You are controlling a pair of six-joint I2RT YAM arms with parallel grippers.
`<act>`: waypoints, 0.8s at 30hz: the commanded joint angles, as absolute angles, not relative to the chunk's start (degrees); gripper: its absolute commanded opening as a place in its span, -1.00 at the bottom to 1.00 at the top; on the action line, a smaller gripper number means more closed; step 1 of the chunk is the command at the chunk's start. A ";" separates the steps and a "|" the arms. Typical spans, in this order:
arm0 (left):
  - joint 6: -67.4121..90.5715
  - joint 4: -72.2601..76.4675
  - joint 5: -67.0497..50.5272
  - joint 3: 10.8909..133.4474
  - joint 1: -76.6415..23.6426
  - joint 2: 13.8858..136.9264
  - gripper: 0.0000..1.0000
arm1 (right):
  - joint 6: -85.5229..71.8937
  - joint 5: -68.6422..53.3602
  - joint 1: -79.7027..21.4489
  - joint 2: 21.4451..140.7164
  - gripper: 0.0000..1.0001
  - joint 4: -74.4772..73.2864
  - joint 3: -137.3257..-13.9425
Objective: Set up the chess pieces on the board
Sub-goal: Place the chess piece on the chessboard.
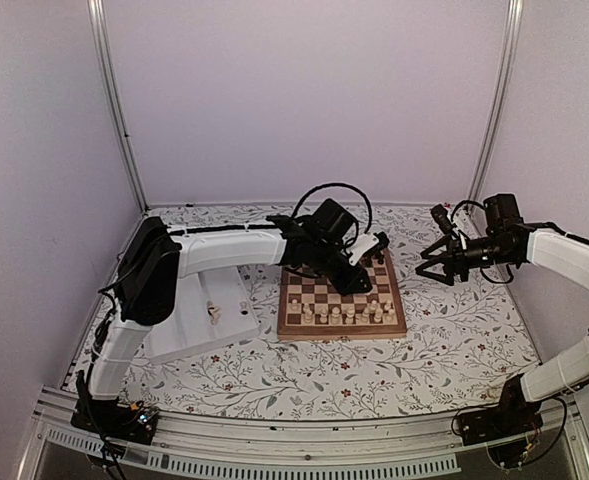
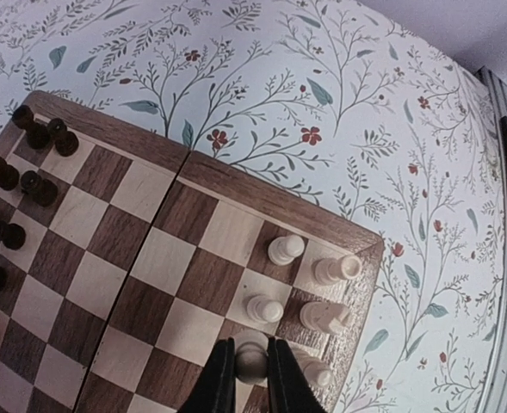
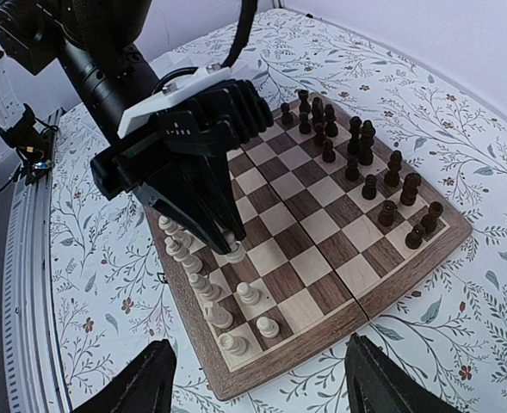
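top external view: the square wooden chessboard with dark and tan checks (image 1: 342, 305) sits at the middle of the floral tablecloth (image 1: 454, 350), its near edge lined with pale cream chessmen (image 1: 349, 315). a white rectangular tray (image 1: 199, 315) lies just left of the board. the left gripper (image 1: 359, 283) reaches over the board's right half; the right gripper (image 1: 429, 262) hovers off the board's right edge, over bare cloth, fingers spread wide.

left wrist view: at the bottom centre, the left gripper (image 2: 251, 379) is clamped on one pale cream pawn (image 2: 251, 354), held just above the board. other pale pieces stand just right of it, dark brown chessmen (image 2: 29, 163) crowd the upper left, and the squares between lie open.

right wrist view: the right gripper's two fingertips (image 3: 150, 379) show at the bottom, far apart, holding nothing. the left gripper (image 3: 229, 245) meets the pawn (image 3: 235, 252) beside the pale row along the board's (image 3: 365, 297) left edge; the dark pieces (image 3: 365, 172) fill the upper right edge.
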State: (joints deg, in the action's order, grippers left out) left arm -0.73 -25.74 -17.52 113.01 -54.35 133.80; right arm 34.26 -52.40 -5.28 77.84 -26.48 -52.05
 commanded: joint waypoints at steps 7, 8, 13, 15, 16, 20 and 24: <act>-1.12 -30.96 -17.94 115.80 -54.14 136.54 -0.72 | 34.46 -52.82 -5.23 77.29 0.41 -25.32 -51.59; -1.14 -31.15 -17.74 115.77 -54.16 136.64 -0.72 | 34.50 -52.82 -5.27 77.26 0.41 -25.34 -51.59; -1.02 -31.36 -17.67 115.77 -54.23 137.16 -0.70 | 34.63 -53.00 -5.20 77.55 0.41 -25.39 -51.59; -1.01 -31.38 -17.75 115.86 -54.23 137.35 -0.70 | 34.63 -53.06 -5.22 77.61 0.41 -25.40 -51.57; -0.96 -31.45 -17.88 115.89 -54.23 137.53 -0.70 | 34.63 -53.08 -5.26 77.67 0.41 -25.48 -51.59; -0.96 -31.68 -18.27 116.07 -54.30 137.93 -0.69 | 34.72 -53.33 -5.27 77.78 0.41 -25.50 -51.59; -0.83 -31.93 -18.73 116.38 -54.36 138.40 -0.67 | 34.89 -53.44 -5.22 77.78 0.42 -25.58 -51.59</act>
State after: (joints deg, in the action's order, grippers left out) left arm -0.80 -31.05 -17.61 114.45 -54.37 136.66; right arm 34.44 -52.47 -5.28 77.84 -26.44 -52.03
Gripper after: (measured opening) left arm 0.161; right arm 0.708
